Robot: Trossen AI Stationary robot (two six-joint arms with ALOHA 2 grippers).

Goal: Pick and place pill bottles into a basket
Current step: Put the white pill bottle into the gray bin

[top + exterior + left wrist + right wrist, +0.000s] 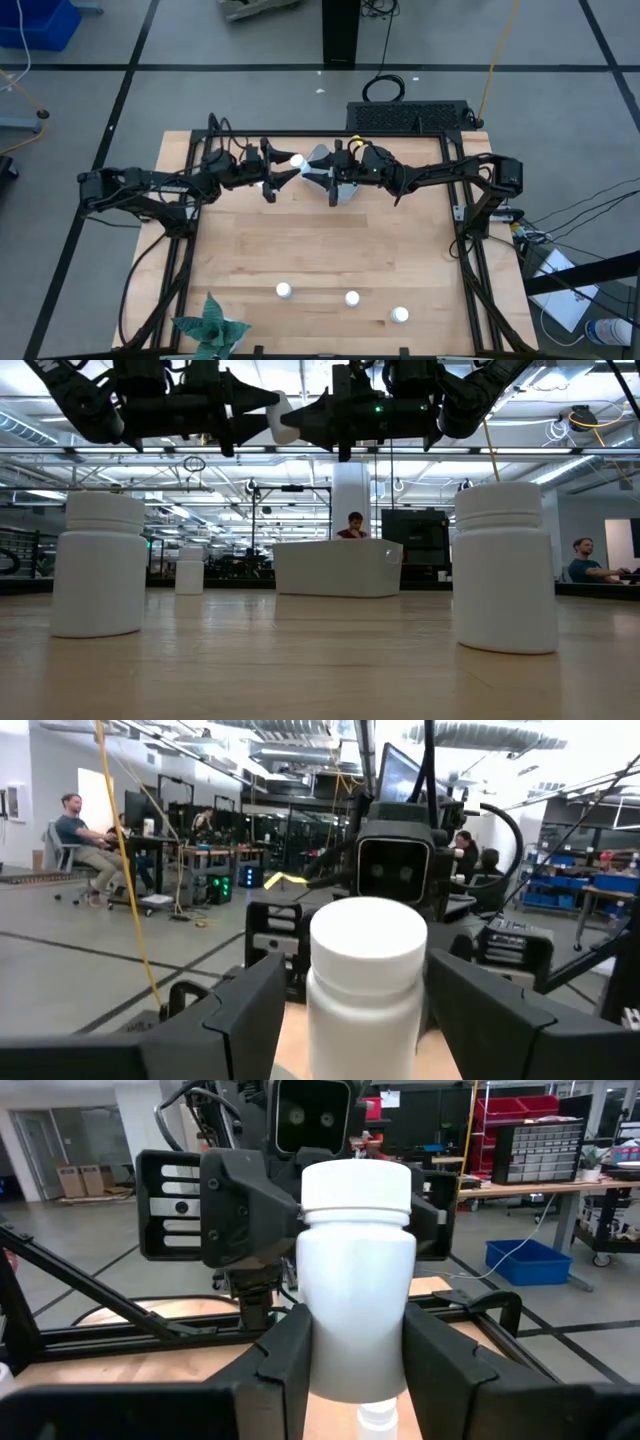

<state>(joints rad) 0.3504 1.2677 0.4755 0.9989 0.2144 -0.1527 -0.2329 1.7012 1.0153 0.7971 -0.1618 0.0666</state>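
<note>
From the high view I have the left gripper point(283, 170) and right gripper point(322, 170) meeting nose to nose above the basket point(345, 190), one pill bottle point(296, 160) between them and three more point(351, 298) standing near the table's front edge. In the low view the bottle point(283, 418) hangs high over the basket point(338, 567), so a mistimed release could bounce it out. The left wrist view shows the left fingers point(235, 1010) spread wide of the bottle point(366, 980), while the right wrist view shows the right fingers point(285, 1355) clamped on it point(356, 1305), so I judge any slip there drops it.

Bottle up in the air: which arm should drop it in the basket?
Probably the left. The right gripper has its jaws pressed against the bottle, while the left gripper has its jaws apart with gaps either side, ready to take it over. Still, the basket sits almost under the right gripper.
</note>
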